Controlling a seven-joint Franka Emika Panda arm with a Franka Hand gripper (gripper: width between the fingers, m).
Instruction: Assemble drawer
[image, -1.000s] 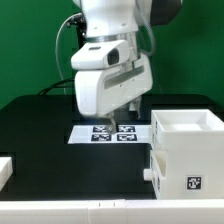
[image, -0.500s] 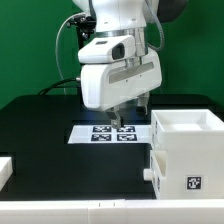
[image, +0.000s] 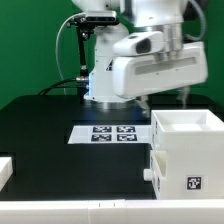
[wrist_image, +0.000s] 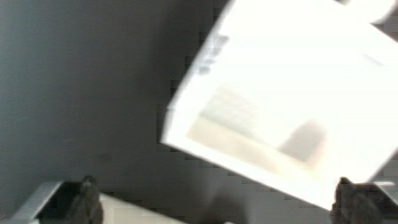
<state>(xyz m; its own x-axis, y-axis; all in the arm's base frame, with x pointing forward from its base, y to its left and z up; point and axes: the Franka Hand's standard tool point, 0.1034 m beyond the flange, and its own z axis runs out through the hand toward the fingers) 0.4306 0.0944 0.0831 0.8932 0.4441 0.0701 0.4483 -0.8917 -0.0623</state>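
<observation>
Drawer location: The drawer (image: 186, 124) is seen at the exterior view's right, open side up, just beside the marker board (image: 110, 133) on the black tabletop (image: 40, 130). A tagged white block (image: 180, 178) shows directly below it in that view. Whether the drawer rests on that block or stands behind it cannot be told.
Drawer in wrist view: The drawer (wrist_image: 294, 95) is seen from above, empty and blurred, with its edges skewed against the line between the fingers.
End effector: The end effector (image: 165, 97) is held behind the drawer and is not touching it. In the wrist view the fingertips (wrist_image: 80, 200) are spread wide apart and nothing is held between them.
Weight: The drawer is judged to be light, being a small hollow plastic shell.
Stiffness: It is judged to be rigid. The thick walls should not flex under a firm pinch.
Surface: The surface is smooth and glossy, so some slip between the pads is to be expected, above all if the drawer is lifted off-centre.
Fragility: Fragility is judged to be low, and little harm is expected from a short drop.
Where to take hold: One wall is best pinched across its thickness near its middle, with one finger inside the cavity and one outside.
Alignment needed: The wrist would first have to be turned until the fingers lie square to the chosen wall.
Risk: If a corner is grasped, the drawer is likely to swing or twist in the grip.
</observation>
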